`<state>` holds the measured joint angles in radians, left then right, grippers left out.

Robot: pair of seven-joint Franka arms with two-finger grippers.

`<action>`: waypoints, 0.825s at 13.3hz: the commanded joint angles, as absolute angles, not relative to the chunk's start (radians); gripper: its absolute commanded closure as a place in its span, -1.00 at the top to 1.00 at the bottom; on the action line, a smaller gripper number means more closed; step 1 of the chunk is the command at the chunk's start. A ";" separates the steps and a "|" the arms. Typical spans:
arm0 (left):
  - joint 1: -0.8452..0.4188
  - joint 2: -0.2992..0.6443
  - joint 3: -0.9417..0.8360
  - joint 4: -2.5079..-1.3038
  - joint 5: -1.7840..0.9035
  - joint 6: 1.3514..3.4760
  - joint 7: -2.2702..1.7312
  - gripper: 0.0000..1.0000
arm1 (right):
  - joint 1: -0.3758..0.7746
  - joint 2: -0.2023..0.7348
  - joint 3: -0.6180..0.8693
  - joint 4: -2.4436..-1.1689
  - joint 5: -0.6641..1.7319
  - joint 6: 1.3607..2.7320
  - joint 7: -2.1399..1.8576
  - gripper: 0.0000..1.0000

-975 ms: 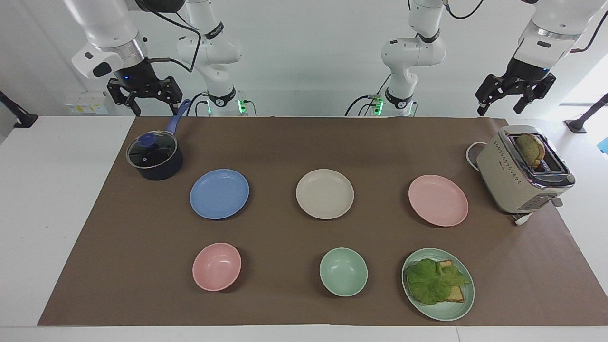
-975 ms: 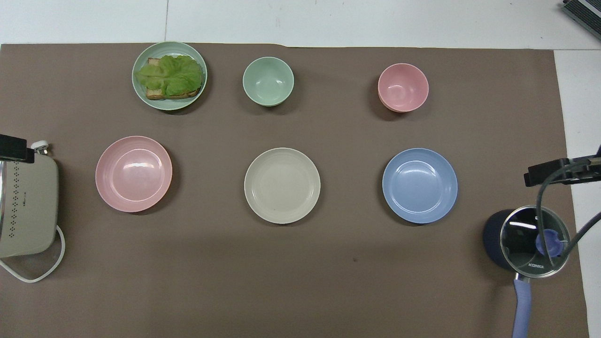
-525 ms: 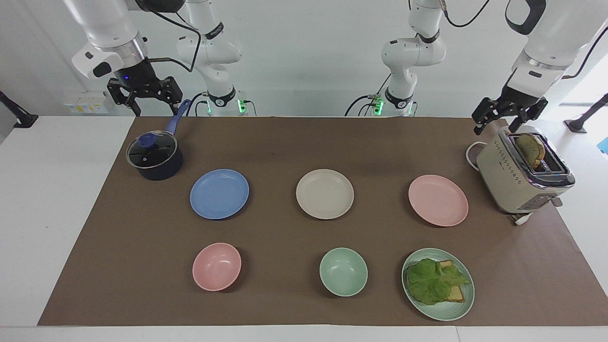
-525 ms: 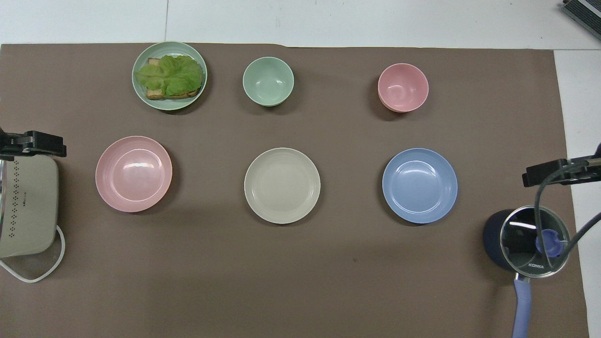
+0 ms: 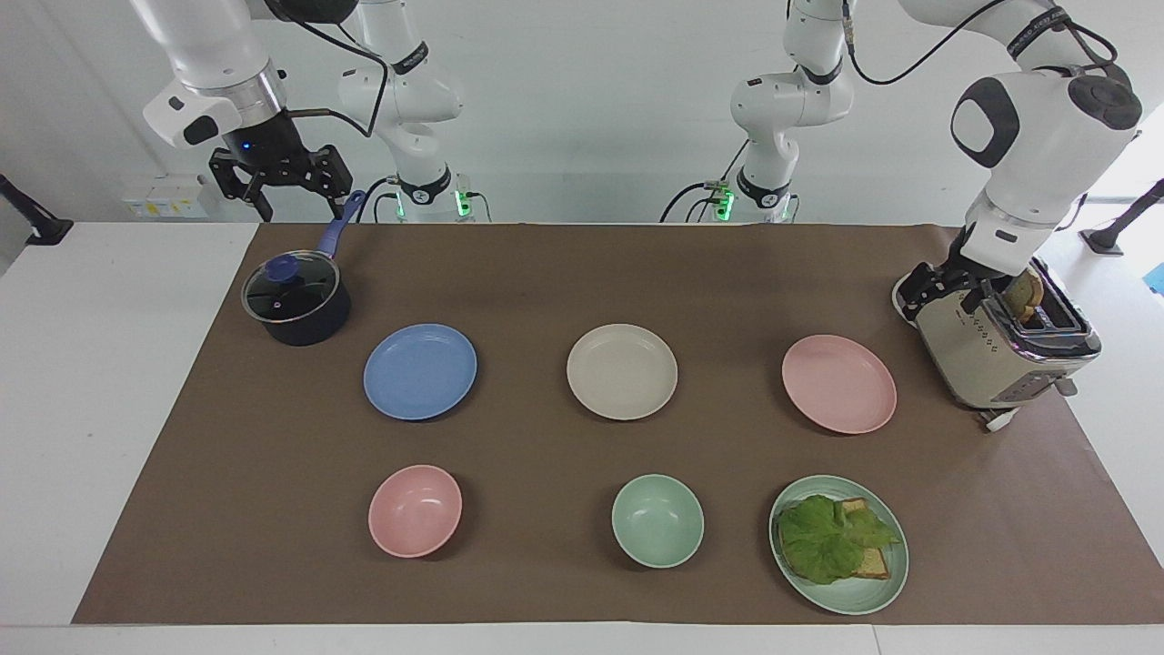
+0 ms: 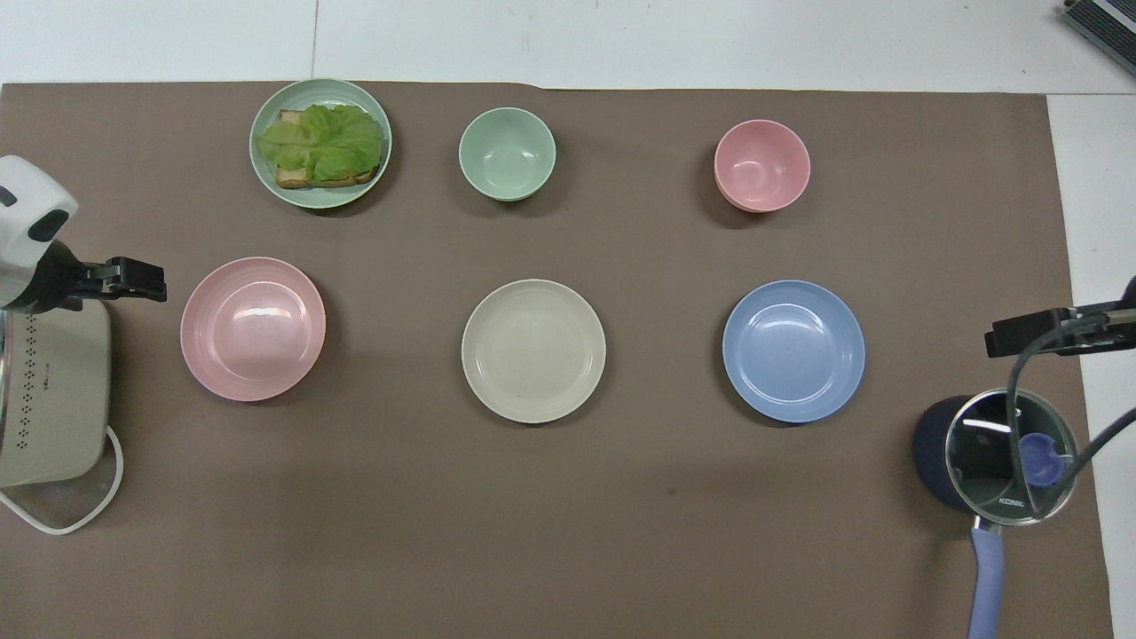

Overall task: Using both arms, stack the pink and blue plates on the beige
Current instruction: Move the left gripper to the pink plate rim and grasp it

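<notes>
Left tool (image 5: 946,289) well above the table beside the toaster (image 5: 1000,350), at the left arm's end of the counter (image 5: 109,364), fingers spread, gripping nothing. Pink plate (image 5: 838,383) flat on the brown mat, near that tool but apart from it. Right tool (image 5: 277,177) raised over the counter's edge next to the lidded saucepan (image 5: 296,305), fingers likewise spread and empty. Blue plate (image 5: 420,371) on the mat, well apart from the right tool, just past the saucepan. Beige plate (image 5: 622,371) between pink and blue, bare, far from both tools.
</notes>
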<state>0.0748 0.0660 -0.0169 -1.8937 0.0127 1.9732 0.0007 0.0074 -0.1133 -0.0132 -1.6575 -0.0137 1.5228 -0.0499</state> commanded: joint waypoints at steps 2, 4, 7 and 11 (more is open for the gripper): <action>0.089 0.135 -0.021 -1.937 0.003 2.054 -0.002 1.00 | 0.000 -0.144 -0.012 -1.698 0.011 1.543 -0.063 1.00; 0.123 0.149 -0.023 -1.974 0.003 2.072 -0.002 1.00 | 0.000 -0.144 -0.012 -1.698 0.011 1.551 -0.063 1.00; 0.138 0.169 -0.023 -2.032 0.003 2.156 -0.002 1.00 | 0.000 -0.144 -0.012 -1.698 0.011 1.551 -0.063 1.00; 0.140 0.212 -0.023 -2.057 0.002 2.194 -0.030 1.00 | 0.000 -0.144 -0.012 -1.698 0.011 1.551 -0.063 1.00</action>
